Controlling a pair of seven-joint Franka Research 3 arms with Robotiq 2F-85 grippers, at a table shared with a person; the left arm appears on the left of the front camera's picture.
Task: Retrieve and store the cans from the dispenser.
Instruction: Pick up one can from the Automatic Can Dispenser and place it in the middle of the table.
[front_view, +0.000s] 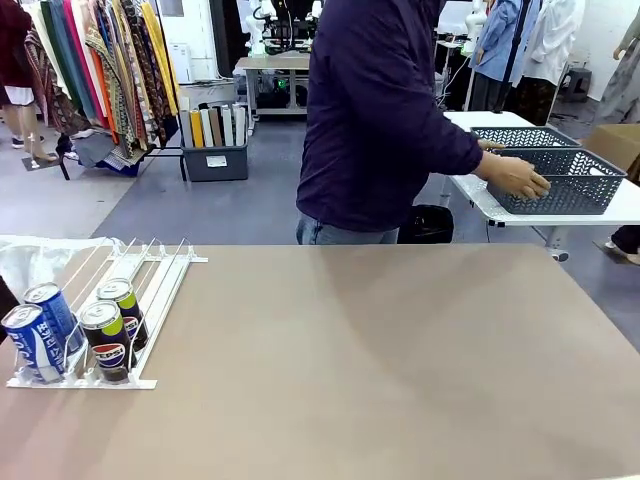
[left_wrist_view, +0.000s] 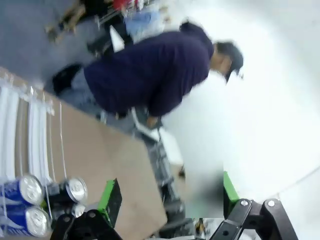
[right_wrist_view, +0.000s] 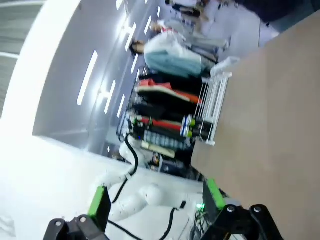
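Note:
The dispenser (front_view: 150, 262), a flat white rack of rails, lies at the table's left end. At its front stops stand two blue cans (front_view: 40, 330) and two black cans (front_view: 112, 325), upright with silver tops. In the left wrist view my left gripper (left_wrist_view: 170, 195) is open and holds nothing. It hangs off to the side of the cans (left_wrist_view: 30, 202) and the dispenser (left_wrist_view: 35, 135). My right gripper (right_wrist_view: 157, 200) is also open and holds nothing. It is far from the dispenser (right_wrist_view: 215, 102), where the cans (right_wrist_view: 192, 126) show small.
A person in a dark blue top (front_view: 375, 110) stands at the far edge. One hand (front_view: 515, 178) is on a dark grey lattice basket (front_view: 560, 178) on a white side table to the right. The brown tabletop (front_view: 380, 360) is bare right of the rack.

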